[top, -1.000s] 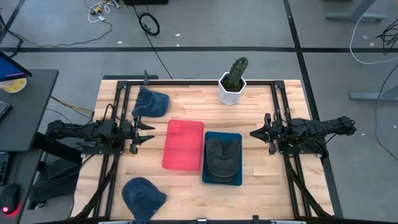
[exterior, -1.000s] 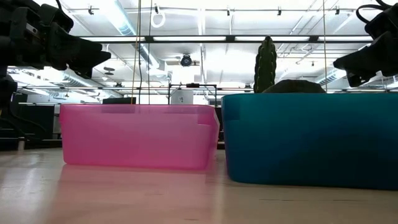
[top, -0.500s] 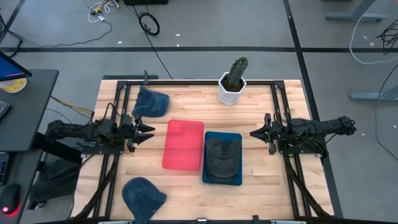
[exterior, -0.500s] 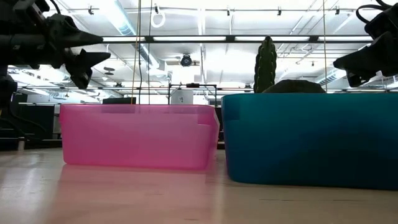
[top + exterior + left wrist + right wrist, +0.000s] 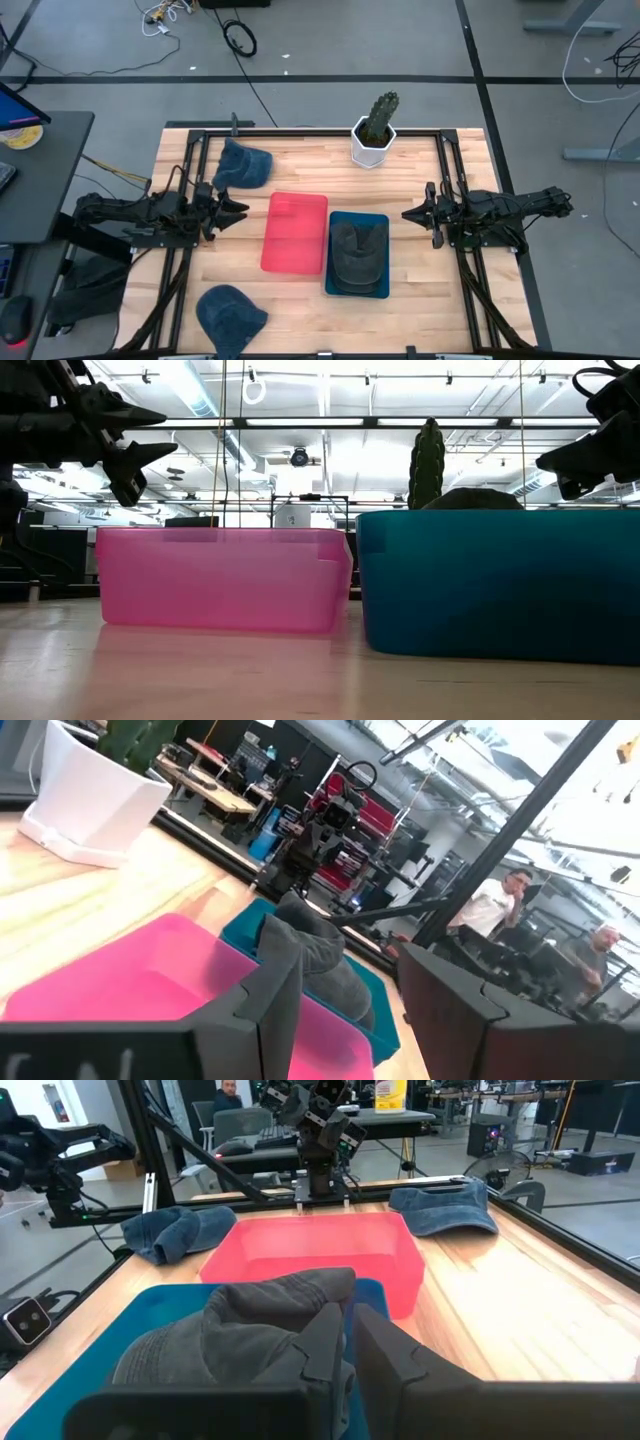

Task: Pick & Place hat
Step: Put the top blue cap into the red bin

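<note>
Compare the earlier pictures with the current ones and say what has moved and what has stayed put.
The left gripper has turned about its wrist, so its open jaws now stand one above the other in the low view; it took hold of nothing. The right gripper, the pink bin, the blue bin with its grey hat, both blue hats and the cactus stayed as they were.

two dark jointed arms, black cables along links; left gripper (image 5: 230, 209), right gripper (image 5: 410, 215): blocky black fingers.
</note>
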Motion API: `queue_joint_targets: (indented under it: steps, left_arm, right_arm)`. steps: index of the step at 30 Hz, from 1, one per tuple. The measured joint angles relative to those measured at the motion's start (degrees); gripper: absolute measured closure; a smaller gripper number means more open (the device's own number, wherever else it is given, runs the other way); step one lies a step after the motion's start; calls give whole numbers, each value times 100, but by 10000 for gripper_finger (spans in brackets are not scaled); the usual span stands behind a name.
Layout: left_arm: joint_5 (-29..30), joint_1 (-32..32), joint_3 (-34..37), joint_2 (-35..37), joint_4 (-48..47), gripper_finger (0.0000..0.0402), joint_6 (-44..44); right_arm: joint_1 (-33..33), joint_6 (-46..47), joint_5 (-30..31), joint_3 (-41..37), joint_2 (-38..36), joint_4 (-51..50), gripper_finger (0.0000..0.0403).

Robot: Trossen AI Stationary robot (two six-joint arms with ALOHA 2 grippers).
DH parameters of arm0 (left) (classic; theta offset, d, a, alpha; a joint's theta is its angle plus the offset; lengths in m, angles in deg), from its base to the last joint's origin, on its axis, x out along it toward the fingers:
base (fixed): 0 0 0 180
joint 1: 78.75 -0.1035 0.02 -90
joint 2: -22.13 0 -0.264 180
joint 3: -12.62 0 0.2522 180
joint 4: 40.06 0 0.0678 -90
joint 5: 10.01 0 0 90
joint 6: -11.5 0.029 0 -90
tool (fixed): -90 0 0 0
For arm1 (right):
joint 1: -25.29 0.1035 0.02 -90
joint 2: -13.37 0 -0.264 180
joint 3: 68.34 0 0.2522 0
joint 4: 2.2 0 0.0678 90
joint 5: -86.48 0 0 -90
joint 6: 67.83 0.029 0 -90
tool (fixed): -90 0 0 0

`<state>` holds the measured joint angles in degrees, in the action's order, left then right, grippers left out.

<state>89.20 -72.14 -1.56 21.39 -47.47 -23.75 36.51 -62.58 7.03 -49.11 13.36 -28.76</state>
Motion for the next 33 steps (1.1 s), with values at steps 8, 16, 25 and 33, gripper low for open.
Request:
queue_joint_targets:
  steps: [8, 16, 25, 33]
  left_arm:
    - [-285, 0, 0, -2, 523, 229, -217]
    - [-924, 146, 1, -2, 1660, 229, -51]
    - [-926, 667, 1, -1, 2356, 229, 653]
    - [-1396, 1028, -245, -103, 2405, 229, 1420]
  right_arm:
    - [0, 0, 0, 0, 0, 1, 367]
    - [0, 0, 0, 0, 0, 0, 367]
    - [2, 0, 0, 0, 0, 2, 367]
    - [0, 0, -2, 0, 0, 0, 367]
